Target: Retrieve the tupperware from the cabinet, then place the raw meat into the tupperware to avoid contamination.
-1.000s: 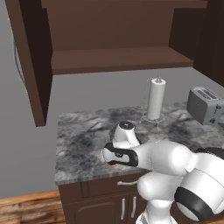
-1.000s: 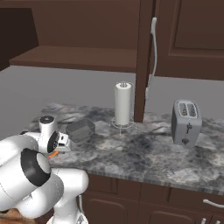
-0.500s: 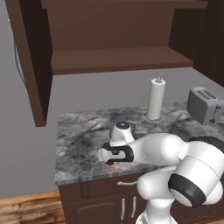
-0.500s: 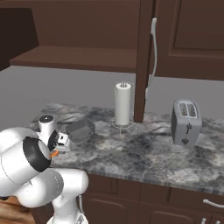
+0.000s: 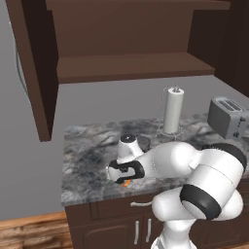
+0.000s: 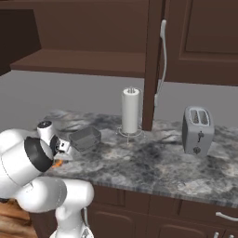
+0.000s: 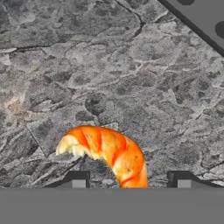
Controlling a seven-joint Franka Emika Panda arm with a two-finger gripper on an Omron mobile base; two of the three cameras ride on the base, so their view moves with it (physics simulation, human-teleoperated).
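Closing on the raw meat [image 7: 107,153] calls for both tips to meet the shrimp's curled body squarely before lifting off the worktop [image 7: 131,78]. The end effector [image 7: 130,179] stands partly open around it, shrimp between the tips. The tupperware [image 6: 85,138] sits just beyond, on the worktop.

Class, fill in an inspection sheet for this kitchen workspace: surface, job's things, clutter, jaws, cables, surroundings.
Surface: grey marbled counter.
Job's things: tupperware stands on the counter, out of the open cabinet; raw meat, an orange shrimp, lies on the counter outside the tupperware.
Clutter: paper towel roll, toaster.
Jaws: gripper low over the shrimp, one fingertip on either side; grip not confirmed.
Cables: nothing seen.
Surroundings: grey wall, lower brown cabinets, wooden floor.
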